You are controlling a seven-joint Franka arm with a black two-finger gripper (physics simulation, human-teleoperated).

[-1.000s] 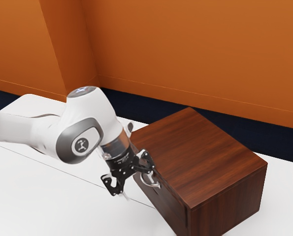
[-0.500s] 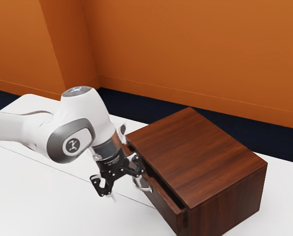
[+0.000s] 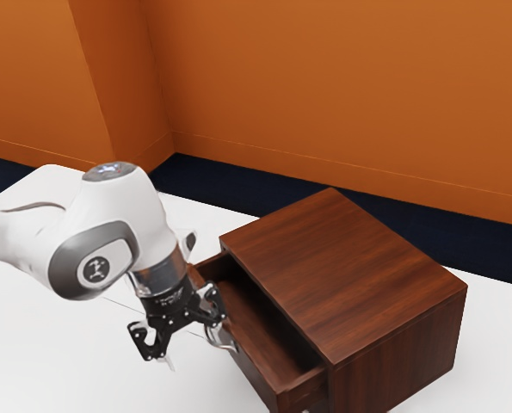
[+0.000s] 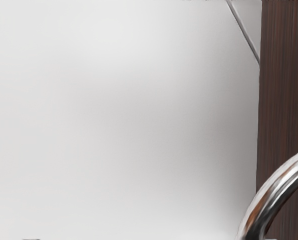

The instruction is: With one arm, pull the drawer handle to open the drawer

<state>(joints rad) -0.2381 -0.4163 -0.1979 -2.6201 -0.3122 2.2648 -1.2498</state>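
A dark wooden cabinet (image 3: 346, 267) stands on the white table (image 3: 58, 361). Its top drawer (image 3: 260, 331) is slid out toward the exterior view's left, with the inside showing. A curved metal handle (image 3: 223, 337) sits on the drawer front. My gripper (image 3: 191, 344) is at that handle with its black fingers spread wide; the finger nearer the cabinet lies against the handle, so the gripper is open. In the wrist view the shiny handle (image 4: 276, 200) curves close in front of the wooden drawer front (image 4: 284, 100).
Orange walls with an orange baseboard (image 3: 264, 185) rise behind the table. A seam line (image 4: 243, 31) crosses the table top beside the cabinet. Bare white table (image 4: 113, 125) lies under my hand.
My arm has drawn back toward the exterior view's lower left, and the drawer has slid out with it, from shut to well out of the cabinet.
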